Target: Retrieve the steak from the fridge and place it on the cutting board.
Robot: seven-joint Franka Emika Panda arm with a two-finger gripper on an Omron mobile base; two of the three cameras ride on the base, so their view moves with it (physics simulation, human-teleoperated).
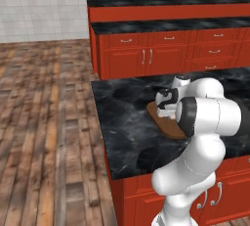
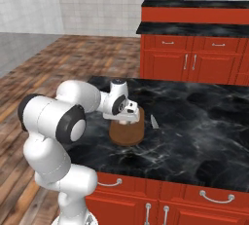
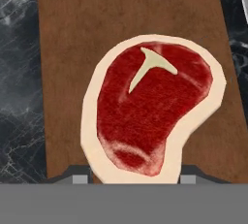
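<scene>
The steak [image 3: 150, 111], red with a pale fat rim, sits between my gripper's [image 3: 134, 177] two fingertips, which are not yet shut on its near end. Under it lies the brown wooden cutting board [image 3: 72, 48]; I cannot tell whether the meat touches the wood. From the base views, the gripper [image 1: 166, 108] [image 2: 132, 117] points down low over the cutting board [image 1: 168, 126] [image 2: 127, 134] on the black marble counter, and the hand hides the steak. The fridge is out of view.
A small silver knife [image 2: 153, 121] [image 3: 243, 0] lies on the counter [image 2: 204, 136] just right of the board. Red cabinets [image 1: 161, 54] with a black top stand behind the counter. Wooden floor [image 1: 44, 122] stretches to the left.
</scene>
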